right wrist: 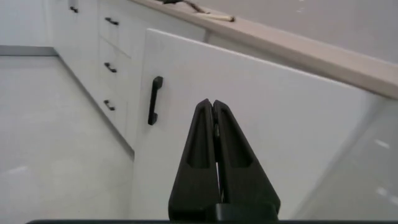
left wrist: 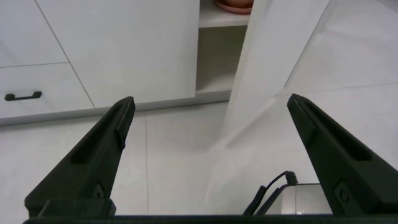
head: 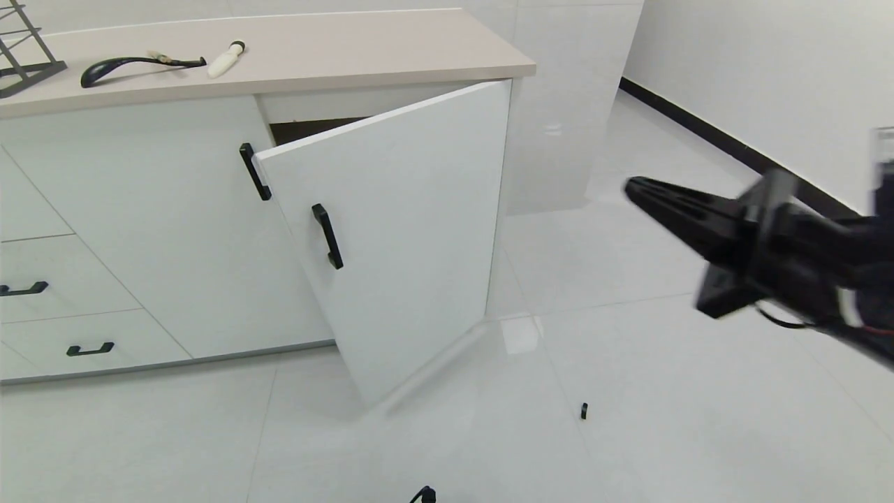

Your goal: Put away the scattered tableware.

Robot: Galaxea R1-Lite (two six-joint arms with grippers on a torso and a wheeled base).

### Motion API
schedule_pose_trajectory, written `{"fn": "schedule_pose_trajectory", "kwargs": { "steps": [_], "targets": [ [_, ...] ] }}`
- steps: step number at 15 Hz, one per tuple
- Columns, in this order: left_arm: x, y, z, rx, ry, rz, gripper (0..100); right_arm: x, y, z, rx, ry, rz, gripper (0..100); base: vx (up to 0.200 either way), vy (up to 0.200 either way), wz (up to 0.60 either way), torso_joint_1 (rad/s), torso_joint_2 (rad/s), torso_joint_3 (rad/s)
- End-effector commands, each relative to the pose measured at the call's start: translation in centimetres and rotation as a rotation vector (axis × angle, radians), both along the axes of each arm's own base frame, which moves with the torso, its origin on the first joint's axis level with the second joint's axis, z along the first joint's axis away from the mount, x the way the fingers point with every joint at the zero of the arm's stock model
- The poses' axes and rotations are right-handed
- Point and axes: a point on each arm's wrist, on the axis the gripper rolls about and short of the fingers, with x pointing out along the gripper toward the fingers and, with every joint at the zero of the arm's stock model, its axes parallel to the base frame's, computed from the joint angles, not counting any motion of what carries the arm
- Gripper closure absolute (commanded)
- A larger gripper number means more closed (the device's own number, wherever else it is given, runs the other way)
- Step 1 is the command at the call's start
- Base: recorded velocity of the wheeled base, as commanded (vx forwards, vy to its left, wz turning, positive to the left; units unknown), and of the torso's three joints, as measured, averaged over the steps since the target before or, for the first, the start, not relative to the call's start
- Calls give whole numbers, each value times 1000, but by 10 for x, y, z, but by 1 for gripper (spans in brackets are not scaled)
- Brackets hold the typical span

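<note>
Right gripper (head: pixel 637 190), clenched on nothing, hangs at 3 o'clock over the floor (head: pixel 628 433), its tip pointing toward the half-open cabinet door (head: pixel 405 230) at centre; the left gripper (left wrist: pixel 211 102) is spread wide, empty, low before the same door. Beyond, at 11 o'clock, a black ladle (head: pixel 133 65) and a white-handled utensil (head: pixel 226 60) lie just beside each other on the beige worktop (head: pixel 349 45), near a dark wire rack (head: pixel 24 52).
</note>
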Motion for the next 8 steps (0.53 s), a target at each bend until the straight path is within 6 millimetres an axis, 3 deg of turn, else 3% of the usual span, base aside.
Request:
{"fn": "schedule_pose_trajectory", "kwargs": {
  "steps": [1, 3, 4, 8],
  "targets": [
    [0, 0, 0, -1, 0, 0, 0, -145, -84, -23, 78, -174, -278, 100, 0, 0, 0, 0, 0, 0],
    [0, 0, 0, -1, 0, 2, 0, -169, -90, -30, 107, -211, -345, 100, 0, 0, 0, 0, 0, 0],
    [0, 0, 0, -1, 0, 0, 0, -191, -93, -38, 123, -231, -389, 100, 0, 0, 0, 0, 0, 0],
    [0, 0, 0, -1, 0, 0, 0, -232, -95, -81, 103, -185, -438, 100, 0, 0, 0, 0, 0, 0]
  ]
}}
